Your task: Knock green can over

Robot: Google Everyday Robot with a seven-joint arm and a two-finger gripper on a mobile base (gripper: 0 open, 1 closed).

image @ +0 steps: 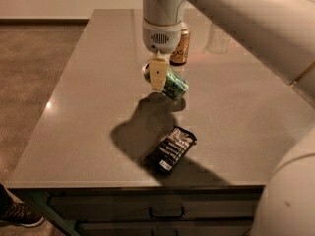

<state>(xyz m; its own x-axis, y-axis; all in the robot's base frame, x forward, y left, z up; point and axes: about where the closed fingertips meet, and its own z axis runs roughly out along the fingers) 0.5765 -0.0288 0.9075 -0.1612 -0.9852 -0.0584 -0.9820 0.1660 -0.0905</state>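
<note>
The slim light green aluminium drink can (pixel 175 85) sits near the middle of the grey, smooth-topped rectangular table (pixel 88 107). It is tipped far off upright, with one end pointing toward ten o'clock and the other toward four o'clock. Whether it lies fully flat on the tabletop cannot be told.

The white robot arm's cream-coloured gripper (pixel 157 78) hangs straight down from a thick white wrist. It is right in front of the can, whose ten o'clock end shows past its left side. Whether the gripper is wide, narrow or clamped on the can cannot be told.

At twelve o'clock from the green can, near but apart, an orange-gold aluminium can (pixel 180 47) stands upright, partly behind the wrist. At about two o'clock, farther back, is a clear plastic cup (pixel 217 35).

At six o'clock from the green can, close to the table's front edge, a flat black snack packet with pale print (pixel 171 149) lies on a slant. The arm's dark shadow spreads over the tabletop between the can and the packet.

A dark drawer front with a handle (pixel 165 213) shows under the table, and a dark shoe (pixel 19 213) is at the lower left corner.
</note>
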